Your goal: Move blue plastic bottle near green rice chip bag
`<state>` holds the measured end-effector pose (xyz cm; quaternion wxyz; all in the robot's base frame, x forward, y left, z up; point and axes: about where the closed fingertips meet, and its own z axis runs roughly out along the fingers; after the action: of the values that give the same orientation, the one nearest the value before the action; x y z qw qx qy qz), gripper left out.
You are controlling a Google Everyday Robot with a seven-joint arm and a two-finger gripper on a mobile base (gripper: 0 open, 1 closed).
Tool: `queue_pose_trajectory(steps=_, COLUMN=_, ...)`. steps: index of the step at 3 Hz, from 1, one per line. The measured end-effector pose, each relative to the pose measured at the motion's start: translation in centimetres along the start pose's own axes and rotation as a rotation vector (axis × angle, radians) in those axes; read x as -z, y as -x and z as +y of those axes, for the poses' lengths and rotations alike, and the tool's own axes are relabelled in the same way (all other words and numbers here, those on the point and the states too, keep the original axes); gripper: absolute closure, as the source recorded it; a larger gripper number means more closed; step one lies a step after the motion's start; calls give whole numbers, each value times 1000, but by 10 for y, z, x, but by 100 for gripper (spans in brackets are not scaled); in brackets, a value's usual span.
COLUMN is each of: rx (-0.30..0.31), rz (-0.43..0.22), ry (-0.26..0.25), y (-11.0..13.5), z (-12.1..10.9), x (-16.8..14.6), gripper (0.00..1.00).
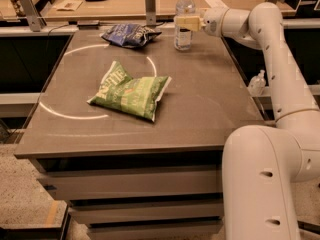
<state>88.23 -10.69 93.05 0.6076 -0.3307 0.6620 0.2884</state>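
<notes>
The blue plastic bottle, clear with a white cap, stands upright at the far edge of the grey table, right of centre. My gripper reaches in from the right at the bottle's mid-height and lies across its front. The green rice chip bag lies flat near the middle of the table, well in front of the bottle and to its left.
A dark blue chip bag lies at the far edge, left of the bottle. A metal post stands behind it. A small clear pump bottle sits off the table's right side. My white arm runs along the right edge.
</notes>
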Motion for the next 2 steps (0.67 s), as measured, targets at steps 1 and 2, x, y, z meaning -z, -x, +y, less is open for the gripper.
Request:
queue_pose_trajectory(steps=1, rx=18, rz=-21, ry=66, y=11, z=15, x=21, gripper=88)
queue_pose_trajectory(steps=2, rx=-34, rz=-36, ry=207, y=19, z=51, x=53, gripper=100)
